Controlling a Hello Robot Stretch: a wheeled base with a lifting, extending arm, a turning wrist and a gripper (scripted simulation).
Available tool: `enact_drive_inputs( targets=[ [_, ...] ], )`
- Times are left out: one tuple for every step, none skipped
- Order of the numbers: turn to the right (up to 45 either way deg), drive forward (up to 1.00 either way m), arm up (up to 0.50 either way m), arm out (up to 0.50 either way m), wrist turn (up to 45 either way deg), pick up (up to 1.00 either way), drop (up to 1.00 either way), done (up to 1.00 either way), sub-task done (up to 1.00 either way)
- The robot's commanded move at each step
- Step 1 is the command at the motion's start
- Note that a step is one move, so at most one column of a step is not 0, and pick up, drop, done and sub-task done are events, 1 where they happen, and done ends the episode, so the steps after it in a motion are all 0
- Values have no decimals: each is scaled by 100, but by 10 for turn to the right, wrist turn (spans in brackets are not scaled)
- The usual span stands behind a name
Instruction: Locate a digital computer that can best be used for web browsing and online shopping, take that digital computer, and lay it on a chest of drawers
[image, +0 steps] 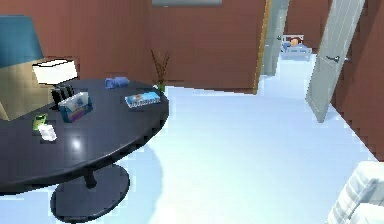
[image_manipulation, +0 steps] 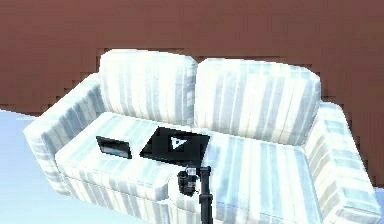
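Note:
A flat black laptop (image_manipulation: 176, 145) with a pale mark on its lid lies on the seat of a white striped sofa (image_manipulation: 250, 110). Beside it, toward the arm side view's left, a smaller dark slab (image_manipulation: 114, 148) leans on the same cushion. My gripper (image_manipulation: 186, 183) reaches up from the bottom edge on the dark arm (image_manipulation: 207, 205), just below the laptop's near edge. I cannot tell whether it holds anything or touches the laptop.
A round dark table (image: 90, 150) on a pedestal takes up the forward view's left, carrying a box-shaped lamp (image: 54, 72) and small items. A twiggy plant (image: 160, 70) stands behind it. An open door (image: 332, 60) leads out at right. The pale floor (image: 240, 150) is open.

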Motion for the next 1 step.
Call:
enact_drive_inputs(
  targets=[
    [0, 0, 50, 0, 0, 0, 0, 0, 0]
  ],
)
